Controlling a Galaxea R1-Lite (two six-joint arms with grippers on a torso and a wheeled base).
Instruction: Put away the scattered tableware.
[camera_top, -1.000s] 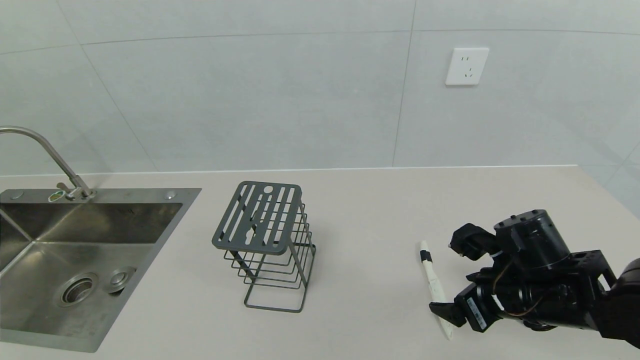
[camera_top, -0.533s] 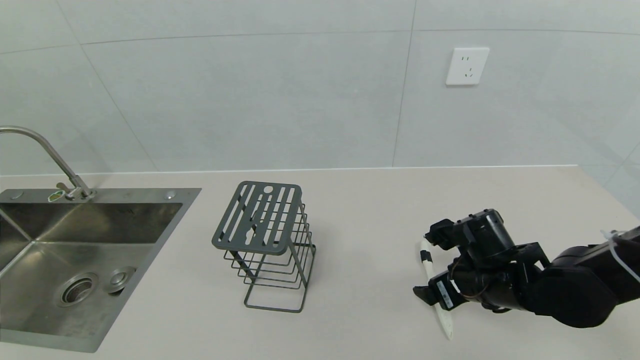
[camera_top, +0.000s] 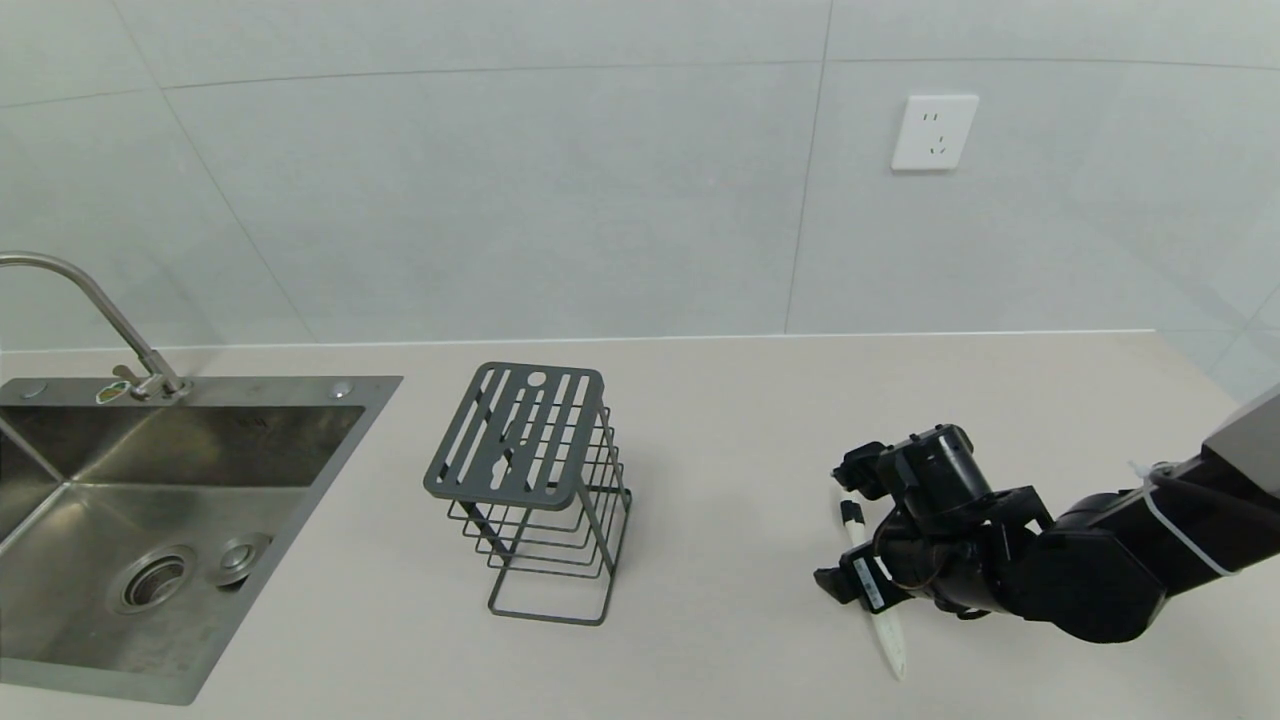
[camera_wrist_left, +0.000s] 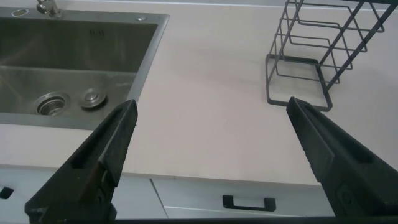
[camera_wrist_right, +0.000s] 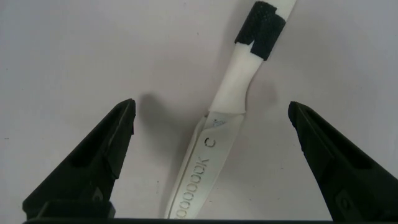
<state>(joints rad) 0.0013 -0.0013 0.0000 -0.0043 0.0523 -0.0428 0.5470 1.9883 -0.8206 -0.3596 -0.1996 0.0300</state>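
A white knife (camera_top: 886, 630) with black tape round its handle lies flat on the counter at the right. My right gripper (camera_top: 842, 528) is down over its middle, open, one finger on each side. In the right wrist view the knife (camera_wrist_right: 225, 130) runs between the two spread fingers (camera_wrist_right: 93, 168), with the taped handle end at the far side. A dark wire knife rack (camera_top: 530, 480) with a slotted top stands at the counter's middle. My left gripper (camera_wrist_left: 211, 155) hangs open and empty above the counter's front edge, between the sink and the rack's base (camera_wrist_left: 298, 81).
A steel sink (camera_top: 130, 520) with a curved tap (camera_top: 90, 310) takes up the left of the counter (camera_top: 720, 420). A wall socket (camera_top: 933, 131) sits on the tiled wall behind. Bare counter lies between rack and knife. A drawer handle (camera_wrist_left: 247, 203) shows below the counter's front edge.
My right arm has moved left and lowered, bringing its open fingers from beside the knife to either side of it. The knife and rack have not moved.
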